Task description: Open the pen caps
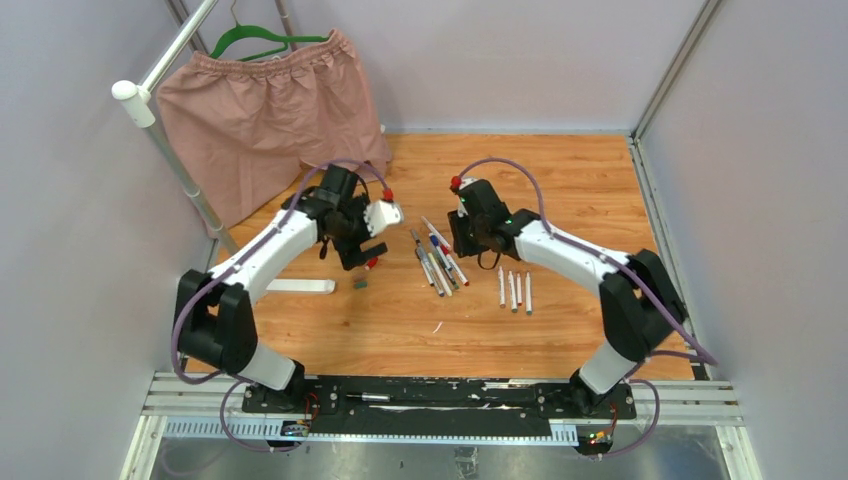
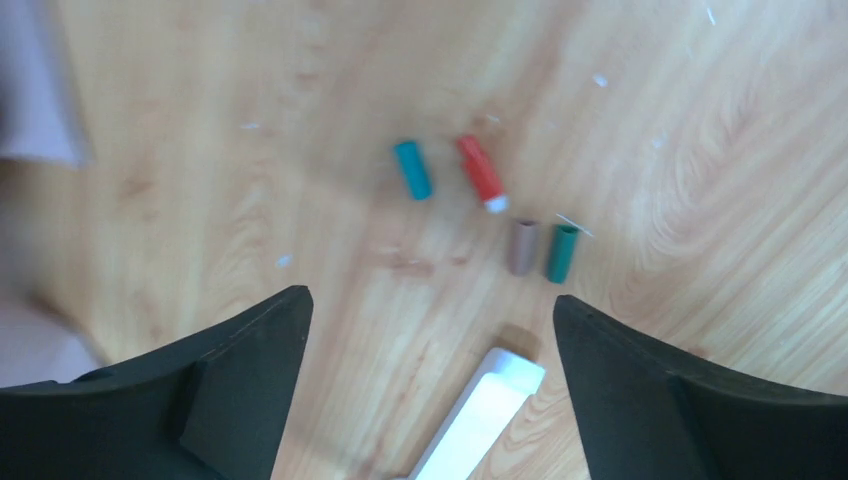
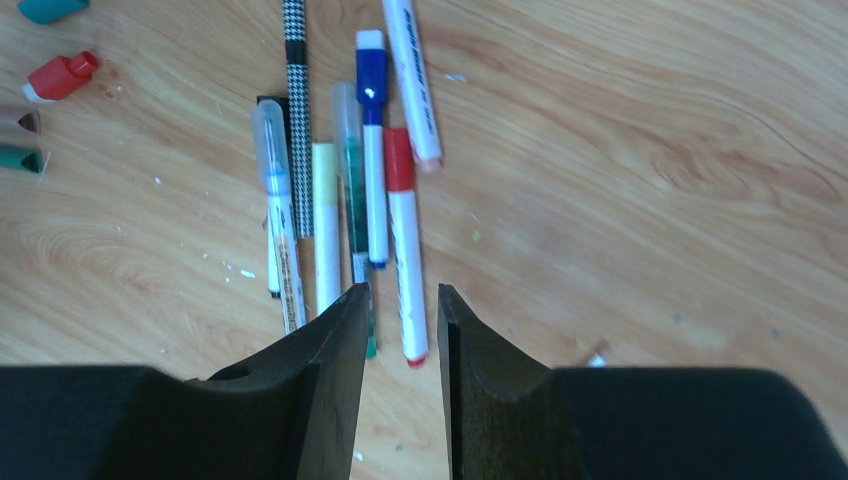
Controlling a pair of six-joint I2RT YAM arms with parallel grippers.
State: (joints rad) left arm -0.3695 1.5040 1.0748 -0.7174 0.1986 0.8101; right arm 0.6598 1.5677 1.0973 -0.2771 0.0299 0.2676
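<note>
Pen caps (image 2: 482, 174), four stubby plastic ones in teal, red, brown and green, lie loose on the wooden desk (image 2: 700, 150) just ahead of the left jaws, which hang wide apart and empty. The right jaws, parted only narrowly and gripping nothing, hover over a tight row of slim capped marker pens (image 3: 330, 200), a red-capped white pen (image 3: 405, 250) in line with their gap. Closing there could pinch a neighbouring pen or scatter the row.
</note>
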